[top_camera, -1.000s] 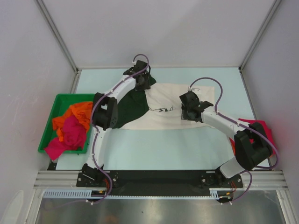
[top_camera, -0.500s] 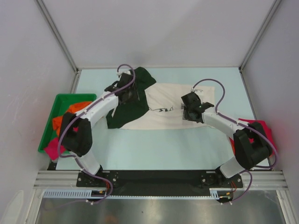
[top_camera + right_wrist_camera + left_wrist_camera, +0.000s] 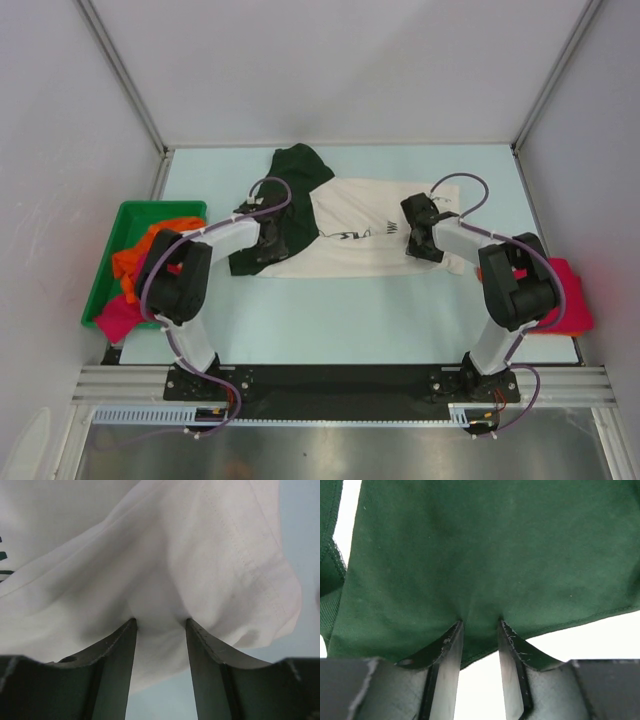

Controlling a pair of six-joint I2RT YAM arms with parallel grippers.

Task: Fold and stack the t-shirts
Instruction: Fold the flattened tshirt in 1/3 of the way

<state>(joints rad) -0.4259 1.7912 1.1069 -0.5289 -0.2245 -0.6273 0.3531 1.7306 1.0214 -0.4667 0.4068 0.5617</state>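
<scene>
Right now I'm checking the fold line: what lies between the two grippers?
The top view shows the cream t-shirt spanning that whole stretch, its black print about midway. The left gripper is closing on its green sleeve, the right gripper pinches its cream edge.

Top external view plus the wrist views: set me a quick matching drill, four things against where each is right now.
1 left gripper
2 right gripper
3 orange t-shirt
4 crimson t-shirt

A in the green bin
B pinching the cream t-shirt by its pale body
C at the table's right edge
D closing on the dark green sleeve

Pairs: 1-D, 2-B, 3-A, 4-C
</scene>
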